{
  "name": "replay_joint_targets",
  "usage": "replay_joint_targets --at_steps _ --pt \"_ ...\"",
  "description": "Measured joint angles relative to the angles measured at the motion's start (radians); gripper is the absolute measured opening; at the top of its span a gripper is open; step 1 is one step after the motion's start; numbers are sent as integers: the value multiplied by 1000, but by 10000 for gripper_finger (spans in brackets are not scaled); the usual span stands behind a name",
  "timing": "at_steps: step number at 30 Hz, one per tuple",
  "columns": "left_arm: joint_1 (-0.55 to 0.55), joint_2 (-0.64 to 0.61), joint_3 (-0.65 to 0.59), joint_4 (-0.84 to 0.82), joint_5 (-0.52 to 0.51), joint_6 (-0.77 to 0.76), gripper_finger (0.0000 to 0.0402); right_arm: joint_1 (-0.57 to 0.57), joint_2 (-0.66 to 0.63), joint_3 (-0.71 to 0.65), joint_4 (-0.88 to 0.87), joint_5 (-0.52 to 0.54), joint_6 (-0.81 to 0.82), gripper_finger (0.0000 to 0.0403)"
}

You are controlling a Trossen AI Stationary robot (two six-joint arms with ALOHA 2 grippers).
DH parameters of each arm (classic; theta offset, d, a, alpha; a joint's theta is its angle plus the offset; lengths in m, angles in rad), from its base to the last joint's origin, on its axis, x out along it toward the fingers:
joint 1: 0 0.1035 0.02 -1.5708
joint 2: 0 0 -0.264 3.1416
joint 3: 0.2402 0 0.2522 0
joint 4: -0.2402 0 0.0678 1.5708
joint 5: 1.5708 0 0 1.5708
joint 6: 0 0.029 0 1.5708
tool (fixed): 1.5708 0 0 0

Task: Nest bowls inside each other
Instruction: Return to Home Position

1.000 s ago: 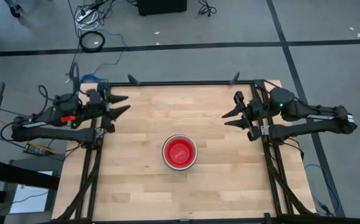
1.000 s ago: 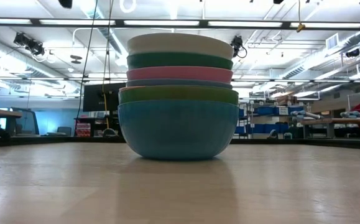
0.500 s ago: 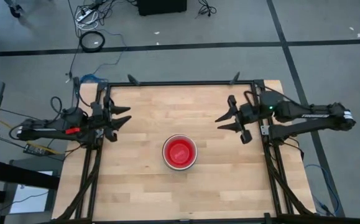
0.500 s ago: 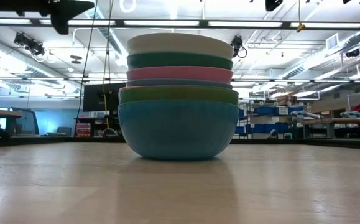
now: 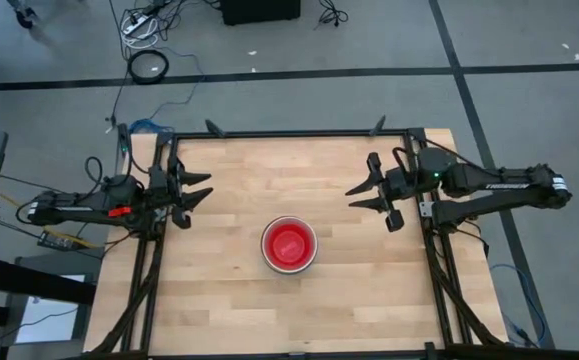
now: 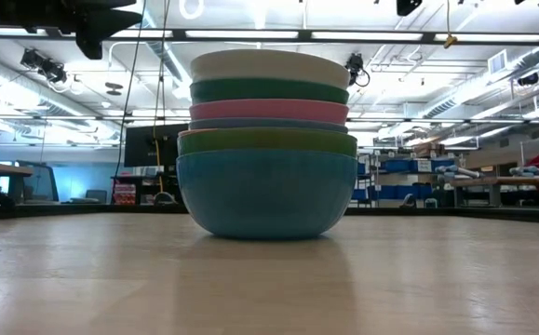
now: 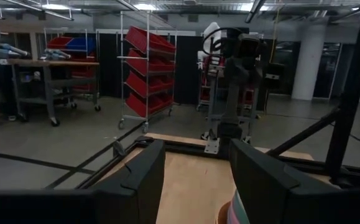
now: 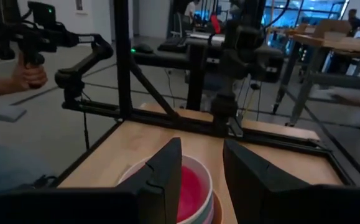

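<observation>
The bowls [image 5: 289, 245] stand nested in one stack at the middle of the wooden table. In the low view the stack [image 6: 267, 140] shows a blue bowl at the bottom, resting on its base, then sage green, blue, pink, teal green and white rims. From above, a red bowl [image 5: 289, 243] lies innermost. My left gripper [image 5: 207, 187] is open at the table's left edge, above the table and apart from the stack. My right gripper [image 5: 351, 198] is open at the right, also above the table and apart from the stack. Both point level toward the table's middle.
A black frame [image 5: 289, 133] runs along the table's far edge and down both sides. Bare wood lies all around the stack. In the right wrist view a person's hand [image 8: 24, 70] grips a black handle beyond the table's left side.
My left gripper has come down, and its dark fingers now show at the top left of the low view. My right gripper has moved a little toward the table's left, nearer the middle. Both stay open. The stack has not moved.
</observation>
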Motion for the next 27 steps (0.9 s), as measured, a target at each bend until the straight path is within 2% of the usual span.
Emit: replay_joint_targets --at_steps 5,14,21,27 --pt "0 0 0 -2 0 3 188 -3 -58 -41 -4 7 0 107" --pt "0 0 0 -30 0 4 188 -3 -212 -290 167 31 51 106" --pt "0 0 0 -56 0 6 188 -7 -348 -379 155 85 54 107" --pt "0 0 0 -56 -5 33 188 -21 -438 -432 121 85 54 106"
